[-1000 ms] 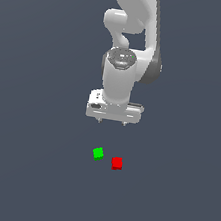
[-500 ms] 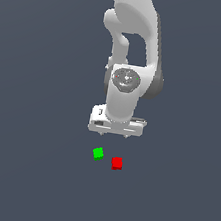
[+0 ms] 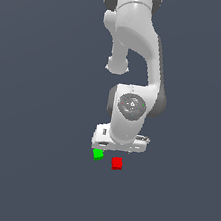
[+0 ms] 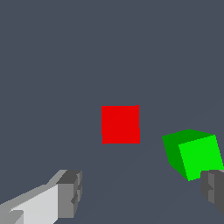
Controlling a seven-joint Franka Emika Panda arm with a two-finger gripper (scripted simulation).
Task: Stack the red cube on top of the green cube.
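A Franka Panda arm hangs low over a dark grey counter (image 3: 27, 170), its claw (image 4: 140, 194) spread wide and holding nothing. In the wrist view, the two grey fingertips (image 4: 72, 192) stand well apart, with bare surface between them. The red cube (image 4: 120, 124) lies just ahead of the claw, roughly on its centre line and square to the camera. The green cube (image 4: 192, 153) sits off to one side, close by the other fingertip and turned at an angle; the two cubes are near each other but not touching. In the exterior view, both cubes rest just below the claw's white body.

The red cube looks rigid, light and smooth-sided, so it should tolerate a firm pinch. Its flat opposite faces, taken at mid-height, appear the safest hold. The green cube's nearness to one finger seems the main risk.
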